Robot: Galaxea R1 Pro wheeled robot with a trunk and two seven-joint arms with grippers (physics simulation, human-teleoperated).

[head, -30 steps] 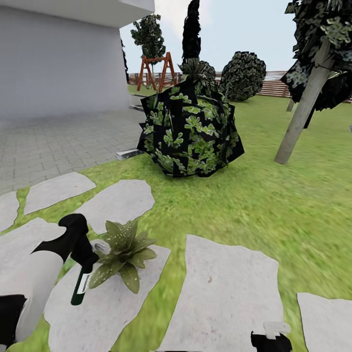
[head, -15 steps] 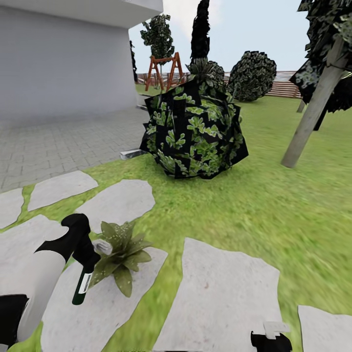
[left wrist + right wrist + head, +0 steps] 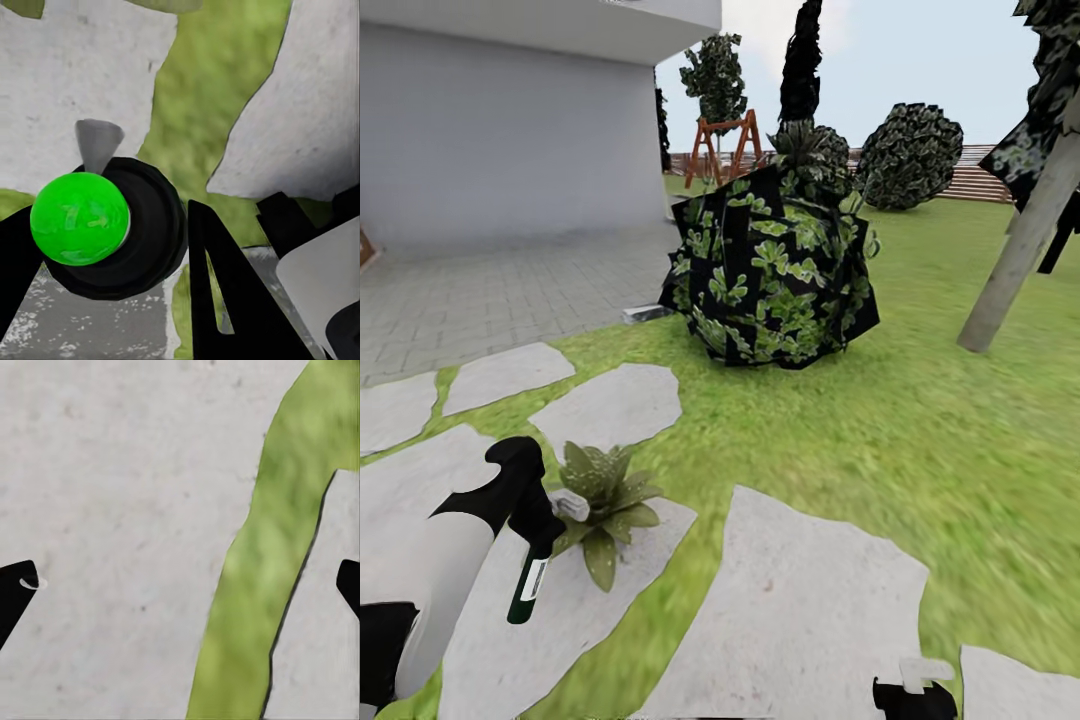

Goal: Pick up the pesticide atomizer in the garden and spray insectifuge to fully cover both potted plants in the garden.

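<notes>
My left gripper (image 3: pixel 540 535) clamps the pesticide atomizer (image 3: pixel 528 590) beside the potted plant (image 3: pixel 600 495) at eleven o'clock, poised for spraying, while my right gripper (image 3: pixel 180 585) hangs wide open.

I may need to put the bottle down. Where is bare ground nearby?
Bare: the wide stepping stone right of the potted plant, bordered by lawn. Crowded: the plant's own stone, where the left gripper holds the pesticide atomizer.

Lawn (image 3: pixel 880 440) green, set with flat grey stepping stones (image 3: pixel 810 610), grass strips between. One potted plant (image 3: pixel 598 495) sits at the edge of a stone (image 3: pixel 575 590), leaves overhanging grass. Large dark leafy bush (image 3: pixel 775 270) stands on the lawn beyond. Tree trunk (image 3: pixel 1020 250) leaning, rooted in grass. Grey paving (image 3: pixel 490 290) borders the lawn.
</notes>
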